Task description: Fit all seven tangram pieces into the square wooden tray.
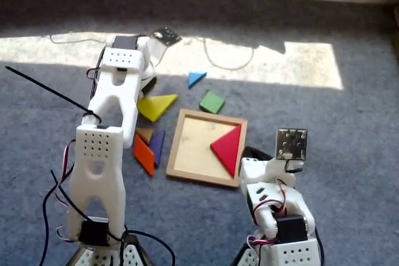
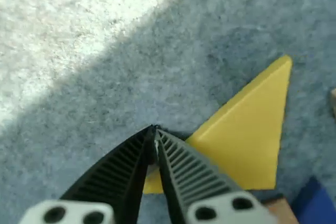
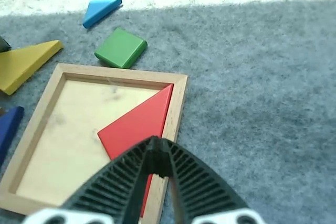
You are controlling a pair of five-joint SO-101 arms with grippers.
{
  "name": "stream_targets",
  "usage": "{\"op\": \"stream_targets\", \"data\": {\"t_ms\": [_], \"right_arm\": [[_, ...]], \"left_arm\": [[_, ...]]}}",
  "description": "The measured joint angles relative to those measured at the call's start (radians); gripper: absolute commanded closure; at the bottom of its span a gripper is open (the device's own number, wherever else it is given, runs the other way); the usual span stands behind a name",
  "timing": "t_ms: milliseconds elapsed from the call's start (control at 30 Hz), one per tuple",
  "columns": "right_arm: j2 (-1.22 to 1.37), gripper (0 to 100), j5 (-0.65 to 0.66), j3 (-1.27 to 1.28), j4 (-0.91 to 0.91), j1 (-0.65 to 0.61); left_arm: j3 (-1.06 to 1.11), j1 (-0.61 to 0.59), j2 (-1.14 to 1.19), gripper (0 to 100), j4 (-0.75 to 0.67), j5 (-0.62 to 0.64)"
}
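The square wooden tray (image 1: pixel 209 115) lies mid-carpet with a red triangle (image 1: pixel 229 146) in its right corner. Left of it lie a yellow triangle (image 1: pixel 156 105), a brown triangle (image 1: pixel 145 134), a purple triangle (image 1: pixel 157 146) and an orange parallelogram (image 1: pixel 143 154). A blue triangle (image 1: pixel 196 78) and a green square (image 1: pixel 212 101) sit beyond the tray. My left gripper (image 2: pixel 154 129) is shut, its tip on the carpet at the yellow triangle's (image 2: pixel 252 129) edge. My right gripper (image 3: pixel 155 148) is shut, hovering over the red triangle (image 3: pixel 139 124) near the tray's (image 3: pixel 121 72) near right side.
Grey carpet all round, with a sunlit band at the back. A thin cable (image 1: pixel 224 63) loops across that band. A black rod (image 1: pixel 43 88) sticks out left of the left arm. A small board with a marker (image 1: pixel 292 143) sits on the right arm.
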Motion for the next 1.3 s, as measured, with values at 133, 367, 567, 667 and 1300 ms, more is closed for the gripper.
{"op": "stream_targets", "data": {"t_ms": [133, 367, 567, 667, 1300], "right_arm": [[0.0, 98.3, 0.0, 0.0, 0.0, 0.0], [0.0, 98.3, 0.0, 0.0, 0.0, 0.0], [0.0, 98.2, 0.0, 0.0, 0.0, 0.0], [0.0, 98.2, 0.003, 0.0, 0.0, 0.0], [0.0, 97.9, 0.005, 0.0, 0.0, 0.0]], "left_arm": [[-0.048, -0.003, 0.002, 99, 0.104, 0.003], [-0.204, -0.029, 0.003, 99, 0.146, 0.005], [-0.236, -0.048, 0.0, 84, 0.158, 0.006], [-0.155, -0.048, -0.077, 81, 0.158, 0.005], [0.374, 0.025, -0.525, 69, 0.157, -0.304]]}}
